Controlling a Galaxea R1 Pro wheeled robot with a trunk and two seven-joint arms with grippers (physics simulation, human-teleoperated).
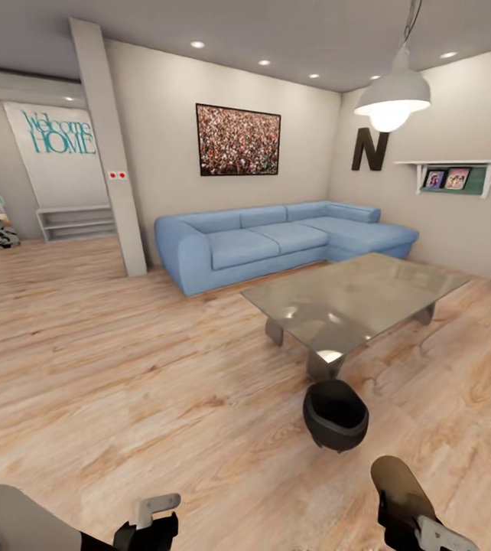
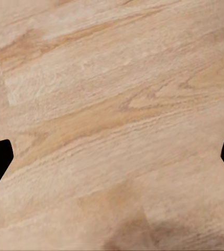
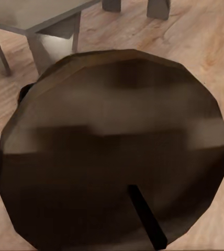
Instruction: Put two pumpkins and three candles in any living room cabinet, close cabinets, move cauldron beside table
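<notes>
Living room, light wood plank floor (image 1: 123,360). Black cauldron (image 1: 336,415) on floor just beside near corner of grey coffee table (image 1: 352,295). Blue corner sofa (image 1: 276,241) at 12 o'clock. Left gripper (image 2: 112,157) spread over bare floor; right gripper (image 3: 112,162) holding a round dark-brown object.

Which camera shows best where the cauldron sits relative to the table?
The head view: the cauldron stands on the floor just off the table corner, whole. The right wrist view has it nearly all hidden by the held brown object, with table legs behind. The left wrist view looks at floor.
</notes>
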